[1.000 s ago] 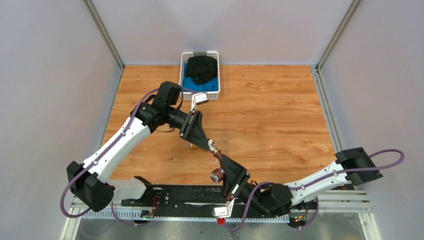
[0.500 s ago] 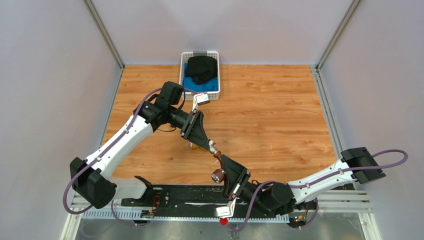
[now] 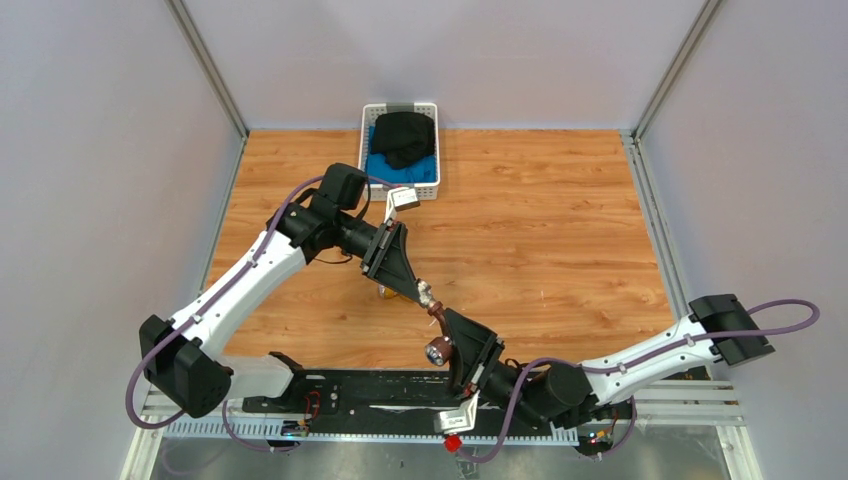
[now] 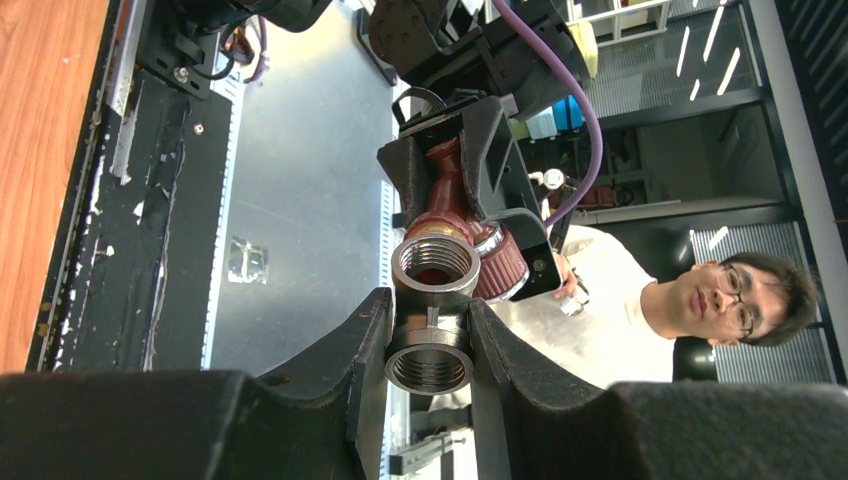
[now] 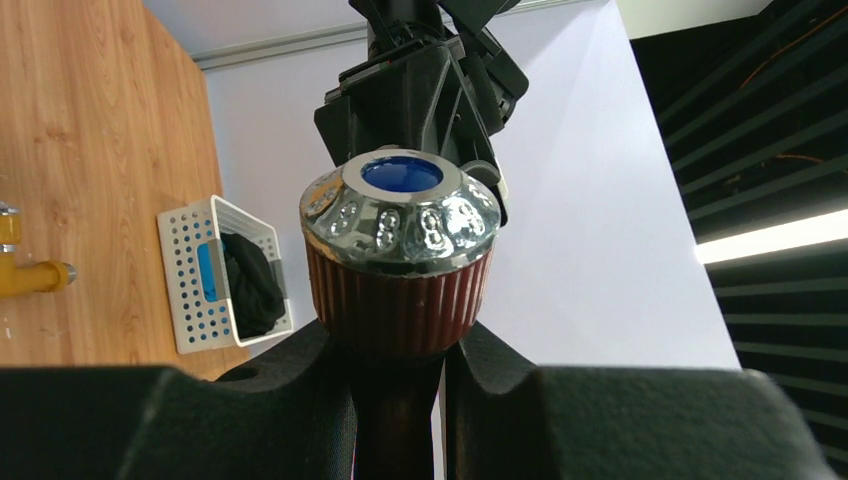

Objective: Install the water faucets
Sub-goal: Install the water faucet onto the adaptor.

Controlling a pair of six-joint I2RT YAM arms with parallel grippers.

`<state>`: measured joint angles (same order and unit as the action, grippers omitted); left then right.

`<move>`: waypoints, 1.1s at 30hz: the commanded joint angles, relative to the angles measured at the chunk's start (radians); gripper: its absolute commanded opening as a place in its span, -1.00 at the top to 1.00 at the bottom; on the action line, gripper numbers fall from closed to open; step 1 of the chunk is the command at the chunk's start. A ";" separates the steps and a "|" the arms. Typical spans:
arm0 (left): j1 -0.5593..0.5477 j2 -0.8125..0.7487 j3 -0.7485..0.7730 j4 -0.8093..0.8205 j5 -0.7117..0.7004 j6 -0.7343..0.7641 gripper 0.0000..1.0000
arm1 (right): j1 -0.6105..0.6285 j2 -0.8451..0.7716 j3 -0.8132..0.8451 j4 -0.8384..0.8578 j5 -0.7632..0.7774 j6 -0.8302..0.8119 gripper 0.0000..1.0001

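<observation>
The dark reddish-brown faucet [image 3: 438, 325] hangs over the table's near middle with my right gripper [image 3: 444, 318] shut on its stem. Its ribbed knob [image 5: 400, 262] has a silvery cap and a blue mark. My left gripper [image 3: 422, 290] is shut on the stubby grey fitting [image 4: 430, 368], held threaded openings outward. In the left wrist view the reddish faucet [image 4: 452, 205] meets the far side of this fitting. The brass-yellow faucet [image 5: 28, 272] lies on the wood, just under the left gripper [image 4: 428, 340]. The right gripper [image 5: 400, 385] hides its faucet's spout.
A white perforated basket [image 3: 428, 108] with black and blue cloth stands at the back edge of the table. A black rail plate [image 3: 350, 390] runs along the near edge between the arm bases. Grey walls close in the left and right sides.
The right arm's elbow has slid a little right and its wrist has rolled slightly with the reddish faucet. The left arm shifted slightly. Both grips are unchanged.
</observation>
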<state>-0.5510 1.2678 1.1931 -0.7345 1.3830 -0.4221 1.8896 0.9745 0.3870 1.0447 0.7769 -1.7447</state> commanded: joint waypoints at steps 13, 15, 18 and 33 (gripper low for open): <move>0.000 -0.029 -0.016 -0.013 0.005 0.014 1.00 | -0.027 -0.094 0.084 -0.064 -0.036 0.368 1.00; 0.000 -0.030 -0.014 -0.012 0.005 0.014 1.00 | -0.033 -0.106 0.092 -0.093 -0.040 0.422 1.00; 0.000 -0.030 -0.018 -0.011 0.002 0.016 1.00 | -0.046 -0.104 0.097 -0.114 -0.039 0.487 1.00; -0.001 -0.031 -0.022 -0.012 0.006 0.022 1.00 | -0.125 -0.117 0.106 -0.129 -0.096 0.762 1.00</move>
<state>-0.5358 1.2537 1.1816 -0.7380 1.3762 -0.4187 1.7985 0.8600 0.4477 0.8627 0.7212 -1.1057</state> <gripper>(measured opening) 0.341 0.287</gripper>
